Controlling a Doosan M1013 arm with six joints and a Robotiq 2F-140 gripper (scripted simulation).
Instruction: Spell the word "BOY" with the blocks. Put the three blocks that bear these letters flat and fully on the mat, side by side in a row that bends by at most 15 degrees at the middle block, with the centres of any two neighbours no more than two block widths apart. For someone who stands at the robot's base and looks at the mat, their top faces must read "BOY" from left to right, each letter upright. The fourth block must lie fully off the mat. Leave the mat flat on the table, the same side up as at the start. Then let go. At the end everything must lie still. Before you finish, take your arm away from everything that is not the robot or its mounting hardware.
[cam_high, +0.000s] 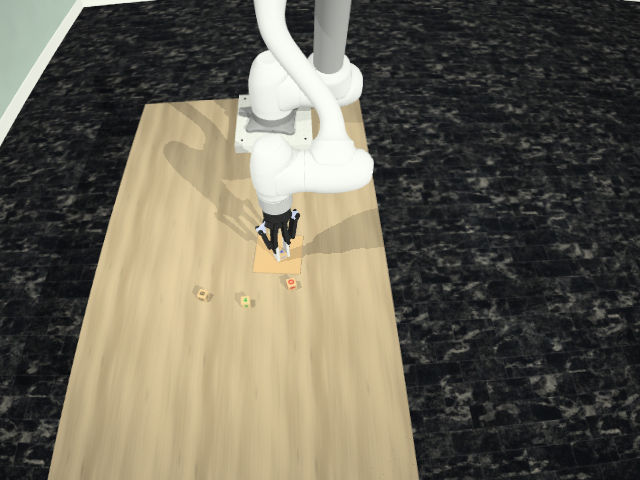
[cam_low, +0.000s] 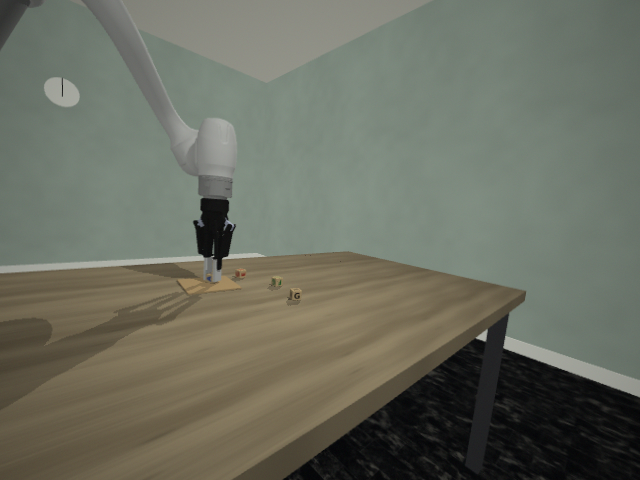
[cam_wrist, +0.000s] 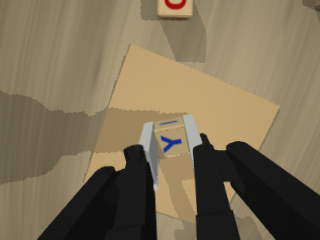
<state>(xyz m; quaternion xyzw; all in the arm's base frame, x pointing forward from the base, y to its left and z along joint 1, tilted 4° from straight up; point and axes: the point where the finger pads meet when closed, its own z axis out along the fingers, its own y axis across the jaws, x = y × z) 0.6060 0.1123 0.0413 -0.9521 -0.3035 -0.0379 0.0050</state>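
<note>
My gripper (cam_high: 283, 256) (cam_low: 212, 279) (cam_wrist: 171, 133) points down over the mat (cam_high: 262, 265) (cam_low: 228, 285) (cam_wrist: 225, 102) and is shut on the Y block (cam_high: 282, 253) (cam_low: 208, 277) (cam_wrist: 171, 146), a pad at each side. The blue Y lies sideways in the wrist view. The block is low at the mat; whether it touches is unclear. The red-lettered block (cam_high: 291, 283) (cam_low: 240, 273) (cam_wrist: 175, 7) lies off the mat, its top apparently O. The green-lettered block (cam_high: 245, 301) (cam_low: 277, 281) and the dark-lettered block (cam_high: 202, 295) (cam_low: 295, 294) lie farther off. Their top letters are unclear.
The wooden table (cam_high: 206, 387) (cam_low: 320, 351) carries everything. The robot's base plate (cam_high: 245, 139) stands at its back end. The red-lettered block is close to the mat edge away from the base. The arm's shadow crosses the mat.
</note>
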